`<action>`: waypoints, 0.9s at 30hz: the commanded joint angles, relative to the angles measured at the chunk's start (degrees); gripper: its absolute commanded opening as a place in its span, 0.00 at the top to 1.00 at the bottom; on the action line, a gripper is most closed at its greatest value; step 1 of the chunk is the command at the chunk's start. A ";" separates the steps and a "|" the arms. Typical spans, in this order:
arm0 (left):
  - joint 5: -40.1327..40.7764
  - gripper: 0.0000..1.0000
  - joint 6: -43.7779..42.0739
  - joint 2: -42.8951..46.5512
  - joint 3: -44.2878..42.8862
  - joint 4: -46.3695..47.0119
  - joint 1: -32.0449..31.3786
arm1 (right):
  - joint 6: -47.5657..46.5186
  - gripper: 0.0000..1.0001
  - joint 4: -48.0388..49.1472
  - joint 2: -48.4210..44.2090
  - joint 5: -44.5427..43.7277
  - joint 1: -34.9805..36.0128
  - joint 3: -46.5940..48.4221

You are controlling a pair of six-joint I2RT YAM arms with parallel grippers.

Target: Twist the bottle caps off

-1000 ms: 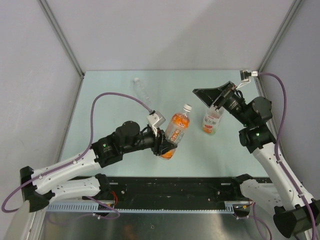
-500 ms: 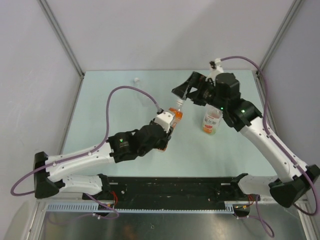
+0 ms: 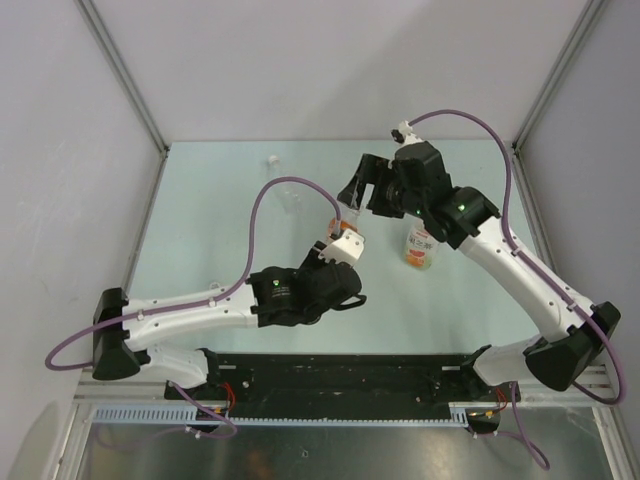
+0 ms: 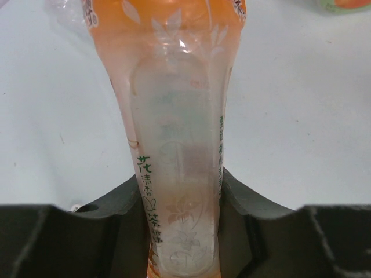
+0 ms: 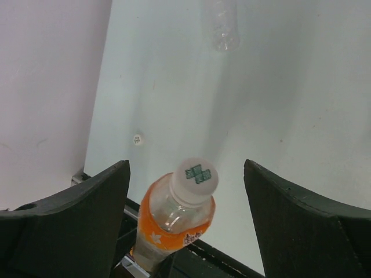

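Found orange plastic bottle [image 5: 174, 223] held tilted near centre of pale green table [image 3: 220, 220], round white screw cap [image 5: 194, 179] seated on its neck. Observed left end effector [image 4: 181, 194] clamped on the body of that bottle, one dark finger pressed against each side. Noted right end effector [image 5: 186, 171] with fingers apart, flanking the cap and touching neither side of it. Logged clear colourless plastic bottle [image 5: 220, 26] lying toward upper frame. Logged white-labelled plastic bottle [image 3: 420, 245] standing upright just right of centre.
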State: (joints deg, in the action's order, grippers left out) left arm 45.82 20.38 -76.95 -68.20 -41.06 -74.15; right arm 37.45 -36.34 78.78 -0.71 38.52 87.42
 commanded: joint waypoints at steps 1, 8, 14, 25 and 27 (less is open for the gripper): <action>5.25 1.00 3.08 0.74 -2.69 -1.64 -0.42 | 0.09 0.21 0.69 -2.78 -0.34 -1.10 -0.97; 4.72 1.00 3.30 1.31 -2.46 -1.71 -0.44 | 0.62 0.28 2.77 -3.19 4.63 -1.92 -3.06; 4.49 1.00 3.41 1.25 -2.61 -1.70 -0.55 | 1.63 0.30 4.37 -3.14 5.33 -1.74 -4.44; 4.57 1.00 3.42 1.45 -2.59 -1.83 -0.80 | 2.31 0.65 6.18 -2.59 6.65 -1.44 -5.63; 4.72 1.00 3.54 1.58 -2.56 -1.85 -0.75 | 2.17 0.82 6.01 -2.69 6.11 -1.50 -5.67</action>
State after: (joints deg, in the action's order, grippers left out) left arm 47.94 22.48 -76.93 -68.38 -43.38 -74.56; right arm 39.88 -31.77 77.01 5.54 36.80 81.71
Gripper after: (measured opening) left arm 0.437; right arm 0.326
